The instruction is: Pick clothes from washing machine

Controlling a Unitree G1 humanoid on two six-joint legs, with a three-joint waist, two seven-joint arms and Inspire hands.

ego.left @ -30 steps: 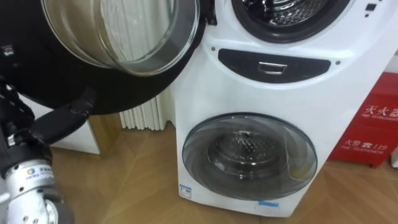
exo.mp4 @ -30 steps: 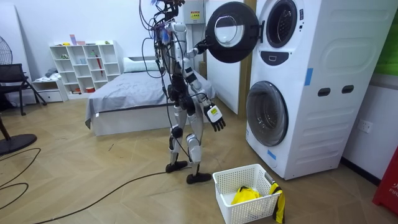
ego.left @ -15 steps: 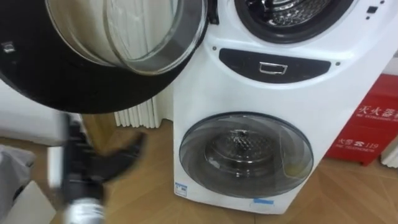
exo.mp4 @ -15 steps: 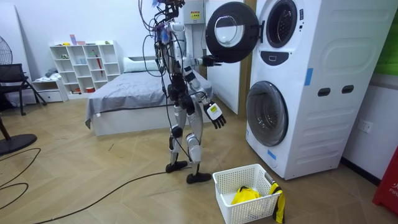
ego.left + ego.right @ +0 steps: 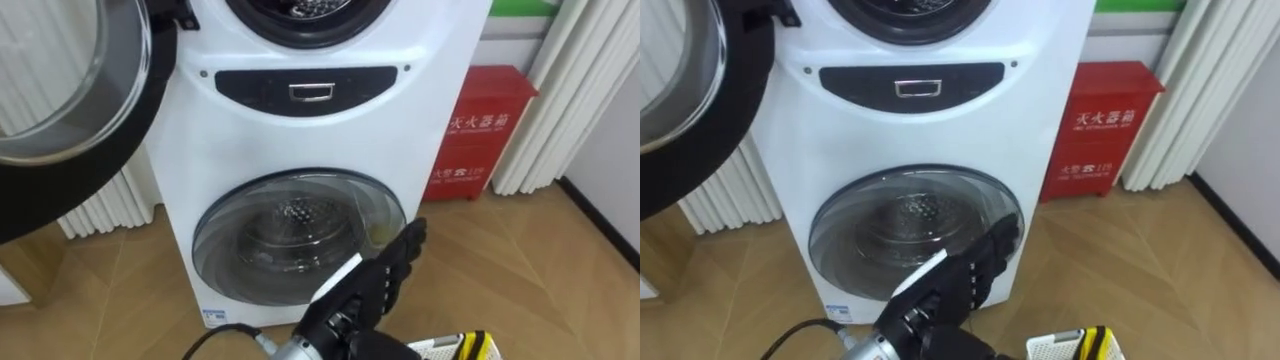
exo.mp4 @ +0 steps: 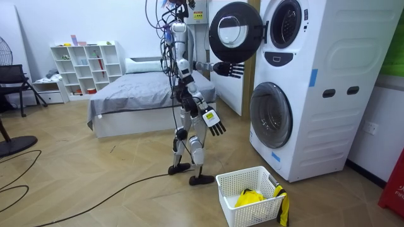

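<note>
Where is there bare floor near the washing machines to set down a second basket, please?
The wooden floor between basket and bed is bare, as is the strip before the red box. Before the lower washer door it is crowded by the basket and the left hand.

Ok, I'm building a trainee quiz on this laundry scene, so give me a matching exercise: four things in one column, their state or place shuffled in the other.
Things:
1. upper door
2. lower door
3. white basket
4. right hand

States or places:
A. on the floor, yellow cloth inside
B. shut
C. fingers straight, holding nothing
D. swung open

Pairs: 1-D, 2-B, 3-A, 4-C
</note>
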